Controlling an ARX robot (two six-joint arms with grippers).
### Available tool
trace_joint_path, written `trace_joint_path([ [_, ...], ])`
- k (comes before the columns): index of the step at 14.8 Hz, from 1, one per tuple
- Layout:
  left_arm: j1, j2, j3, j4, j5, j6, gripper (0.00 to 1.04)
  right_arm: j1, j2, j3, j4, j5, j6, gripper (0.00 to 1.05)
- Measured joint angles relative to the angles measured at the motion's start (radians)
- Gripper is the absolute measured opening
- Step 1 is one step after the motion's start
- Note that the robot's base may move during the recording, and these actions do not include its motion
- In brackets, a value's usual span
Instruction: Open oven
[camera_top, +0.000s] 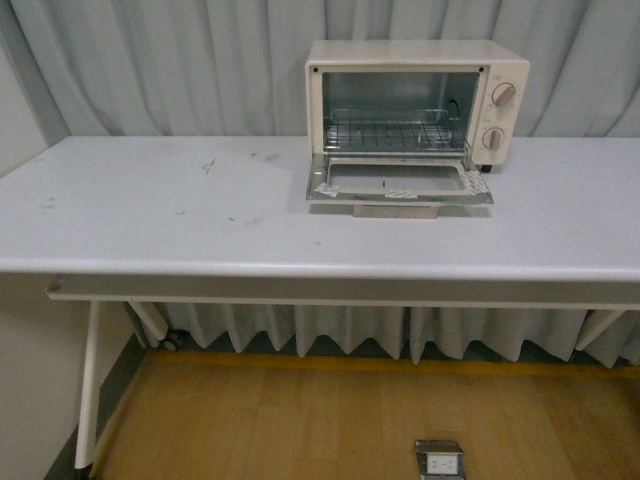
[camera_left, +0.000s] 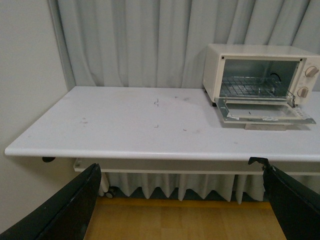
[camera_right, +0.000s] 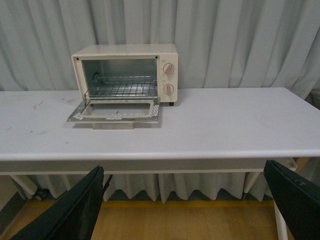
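Front view gives me the oven (camera_top: 417, 105) toward the back of the white table (camera_top: 200, 220), right of centre and close to the grey curtain (camera_top: 180, 60). Its door (camera_top: 398, 183) is dropped fully open and lies flat over the tabletop, with the beige handle (camera_top: 396, 211) at its near edge. I can see the wire rack (camera_top: 395, 132) inside and two round knobs (camera_top: 503, 94) stacked on the right panel. Neither arm shows here. On the wood floor below sits a small metal floor socket (camera_top: 440, 461). Left wrist view: I see the left gripper (camera_left: 180, 200) below the table's front edge, its two dark fingers (camera_left: 70, 205) spread wide apart with nothing between them, well away from the oven, which stands at the far right of the tabletop with its door down. Right wrist view: the right gripper (camera_right: 185, 200) sits likewise low in front of the table, fingers (camera_right: 75, 205) wide apart and holding nothing, the open oven up on the table against the curtain, well apart from it.
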Motion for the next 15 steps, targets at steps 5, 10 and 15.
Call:
trace_joint_path([
  [5,0.0,0.0,0.0,0.0,0.0,0.0,0.98,0.0,0.0,0.0,0.0,0.0,0.0,0.98],
  [10,0.0,0.0,0.0,0.001,0.0,0.0,0.98,0.0,0.0,0.0,0.003,0.0,0.0,0.98],
  [15,0.0,0.0,0.0,-0.001,0.0,0.001,0.98,0.0,0.0,0.0,0.001,0.0,0.0,0.98],
])
